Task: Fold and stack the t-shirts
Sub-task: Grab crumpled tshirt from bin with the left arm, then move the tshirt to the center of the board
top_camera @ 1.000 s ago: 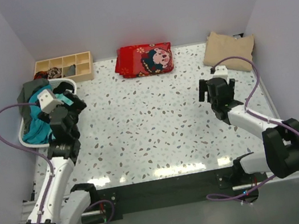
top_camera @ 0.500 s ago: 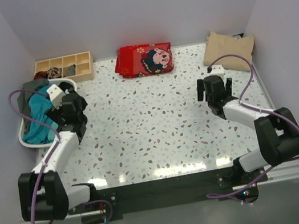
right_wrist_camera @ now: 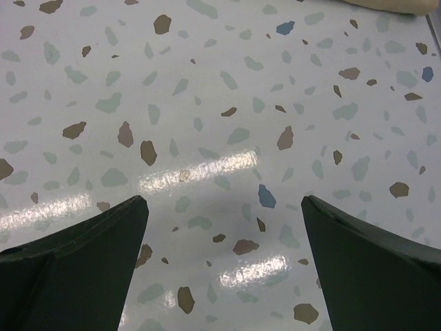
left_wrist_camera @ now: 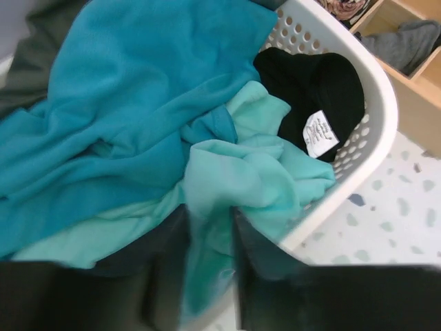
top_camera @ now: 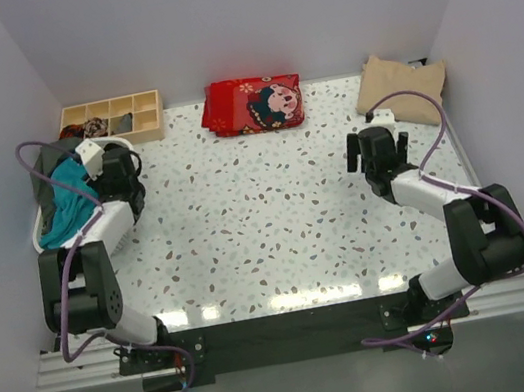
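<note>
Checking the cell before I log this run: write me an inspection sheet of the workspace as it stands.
Surface: speckled table, bare in the middle, glare near the front edge.
Job's things: teal t-shirt, mint t-shirt, black t-shirt and grey-green t-shirt heaped unfolded in a white basket at the left; beige t-shirt lies folded at the far right corner.
Clutter: wooden tray with compartments and a red printed cloth along the far edge.
Grippers: left gripper shut on a fold of the mint t-shirt; right gripper open above bare table.
Cables: a purple cable loops off each arm; no snag seen.
Surroundings: plain walls on three sides; nothing else seen.
</note>
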